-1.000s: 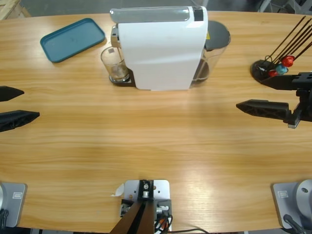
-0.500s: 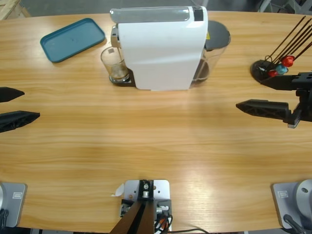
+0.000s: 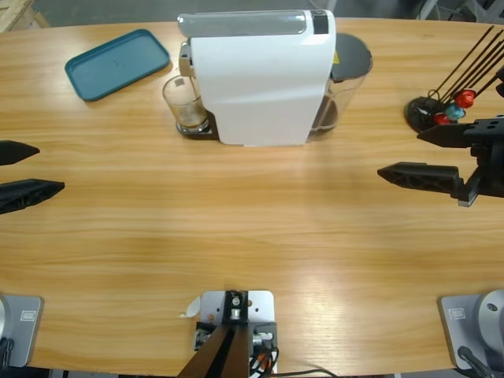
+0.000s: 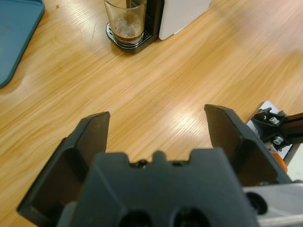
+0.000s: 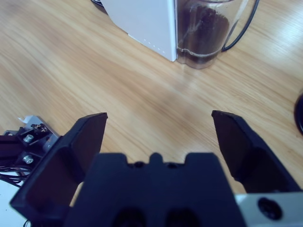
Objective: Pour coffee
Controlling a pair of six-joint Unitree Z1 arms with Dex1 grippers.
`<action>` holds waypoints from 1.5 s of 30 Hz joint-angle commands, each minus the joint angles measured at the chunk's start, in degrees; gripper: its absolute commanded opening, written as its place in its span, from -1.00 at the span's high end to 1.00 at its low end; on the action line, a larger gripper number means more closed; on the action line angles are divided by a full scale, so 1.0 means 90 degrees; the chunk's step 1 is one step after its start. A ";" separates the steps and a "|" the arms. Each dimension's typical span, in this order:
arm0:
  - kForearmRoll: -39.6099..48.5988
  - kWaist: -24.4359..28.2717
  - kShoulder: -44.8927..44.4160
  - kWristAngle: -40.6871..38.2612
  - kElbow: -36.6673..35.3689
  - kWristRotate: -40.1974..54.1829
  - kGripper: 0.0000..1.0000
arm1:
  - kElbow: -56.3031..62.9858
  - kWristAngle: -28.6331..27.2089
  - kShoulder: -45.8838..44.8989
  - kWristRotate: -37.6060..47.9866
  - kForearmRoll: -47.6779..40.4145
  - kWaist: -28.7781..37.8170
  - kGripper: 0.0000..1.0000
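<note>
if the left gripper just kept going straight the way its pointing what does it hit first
Probably nothing soon. The left gripper, jaws open, points over bare table. The glass with coffee under the white machine sits up and left of that line, though depth is hard to judge.

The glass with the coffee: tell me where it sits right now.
In the high view the glass stands on the drip tray at the white coffee machine's left side, right of the teal tray; the left wrist view shows it top centre.
</note>
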 commanded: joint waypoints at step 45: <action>-0.0164 -0.0065 -0.0027 0.0168 0.0288 -0.0117 -0.73 | 0.0161 0.0069 0.0356 0.0064 -0.0050 0.0050 -1.00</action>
